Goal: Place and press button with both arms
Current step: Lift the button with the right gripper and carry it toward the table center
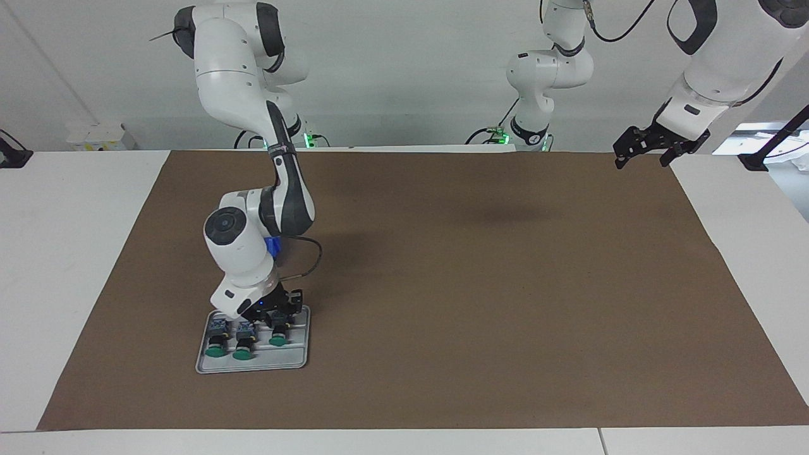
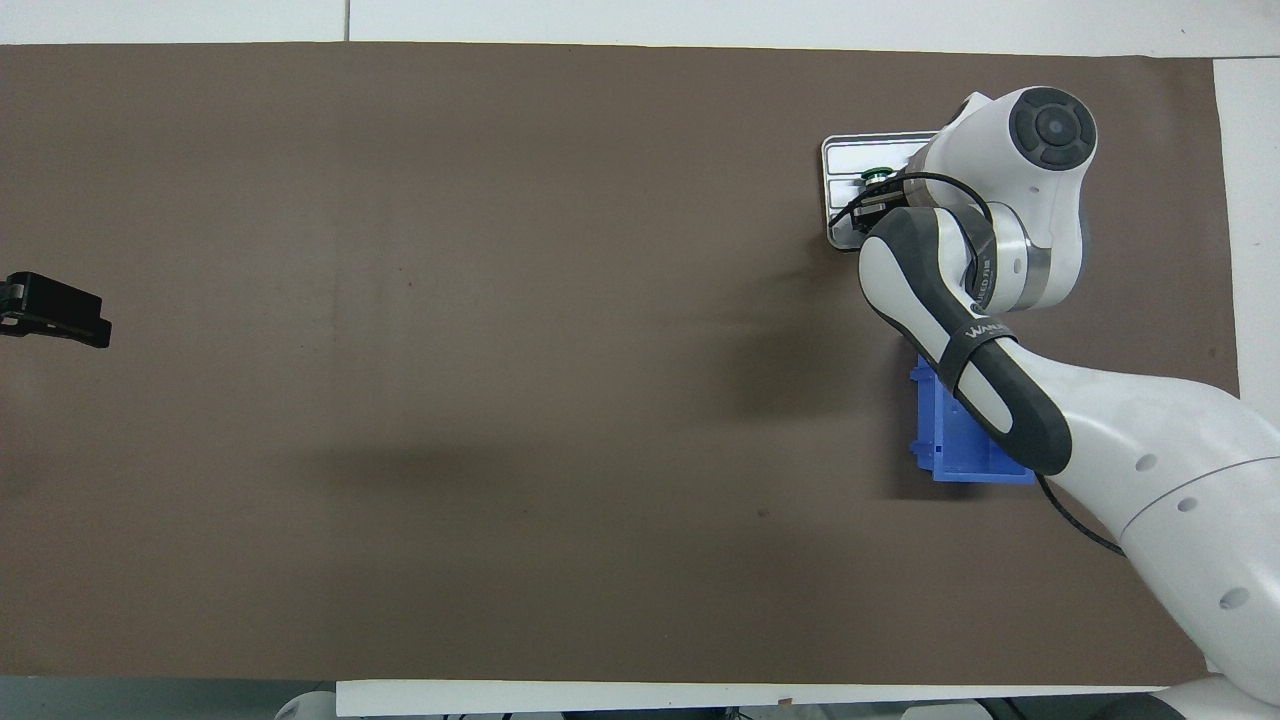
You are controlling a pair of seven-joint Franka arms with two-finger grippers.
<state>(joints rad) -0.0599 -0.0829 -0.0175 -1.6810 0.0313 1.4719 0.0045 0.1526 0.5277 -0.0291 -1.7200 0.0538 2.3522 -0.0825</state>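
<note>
A grey tray point(image 1: 297, 359) lies on the brown mat toward the right arm's end of the table and holds three green-capped buttons side by side. My right gripper point(image 1: 281, 314) is down in the tray, on the blue-grey back of the button point(image 1: 277, 340) closest to the table's middle. The other two buttons point(image 1: 217, 351) point(image 1: 242, 354) lie free beside it. From overhead the right arm hides most of the tray point(image 2: 868, 150); only one green cap point(image 2: 880, 175) peeks out. My left gripper point(image 1: 644, 153) hangs open over the mat's edge at the left arm's end and waits.
A blue bin point(image 2: 950, 440) sits on the mat nearer to the robots than the tray, partly under the right arm. The brown mat point(image 1: 442, 284) covers most of the white table. A smaller white arm point(image 1: 550, 69) with a green-lit base stands at the robots' end.
</note>
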